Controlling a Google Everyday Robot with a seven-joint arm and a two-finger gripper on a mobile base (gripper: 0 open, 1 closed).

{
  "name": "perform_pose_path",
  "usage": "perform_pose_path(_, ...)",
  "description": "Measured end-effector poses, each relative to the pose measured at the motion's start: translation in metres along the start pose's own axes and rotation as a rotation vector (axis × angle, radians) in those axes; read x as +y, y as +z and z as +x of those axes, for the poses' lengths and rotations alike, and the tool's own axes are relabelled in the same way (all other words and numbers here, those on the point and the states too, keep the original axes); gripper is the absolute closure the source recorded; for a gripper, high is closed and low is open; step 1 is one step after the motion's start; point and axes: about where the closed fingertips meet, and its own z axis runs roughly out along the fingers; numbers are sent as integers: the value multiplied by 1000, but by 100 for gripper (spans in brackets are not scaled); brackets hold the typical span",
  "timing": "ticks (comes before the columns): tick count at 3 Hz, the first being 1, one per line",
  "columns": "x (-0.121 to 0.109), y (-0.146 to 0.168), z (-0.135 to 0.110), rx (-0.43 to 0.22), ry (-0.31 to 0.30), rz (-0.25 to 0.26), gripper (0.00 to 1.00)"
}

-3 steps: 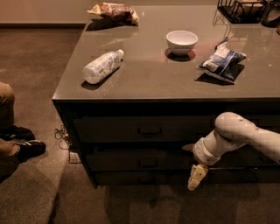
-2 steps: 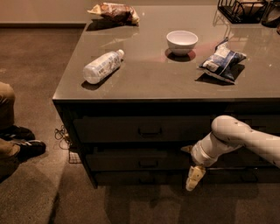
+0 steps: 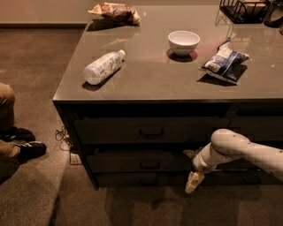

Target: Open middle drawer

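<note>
The middle drawer (image 3: 128, 161) is a dark, medium-height front with a small loop handle (image 3: 149, 165). It sits shut between the taller top drawer (image 3: 110, 130) and the thin bottom drawer (image 3: 132, 179). My gripper (image 3: 193, 181) hangs at the end of the white arm (image 3: 234, 148), which comes in from the right. The gripper is low in front of the drawer stack, to the right of the middle handle and about level with the bottom drawer. It holds nothing that I can see.
On the counter top (image 3: 154, 79) lie a plastic bottle (image 3: 102, 67), a white bowl (image 3: 183, 42), a blue snack bag (image 3: 223, 61), a brown bag (image 3: 116, 12) and a wire rack (image 3: 242, 9). A person's leg and shoe (image 3: 20, 148) are at the left on the floor.
My gripper has drifted slightly left and down in front of the drawers. The drawers have not moved.
</note>
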Motion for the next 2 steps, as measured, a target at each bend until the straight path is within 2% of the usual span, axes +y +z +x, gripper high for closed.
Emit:
perform_pose_path(1,-10,9,3,1,-27,48,0)
perform_pose_path(2,-10,10,3,1,-27,48,0)
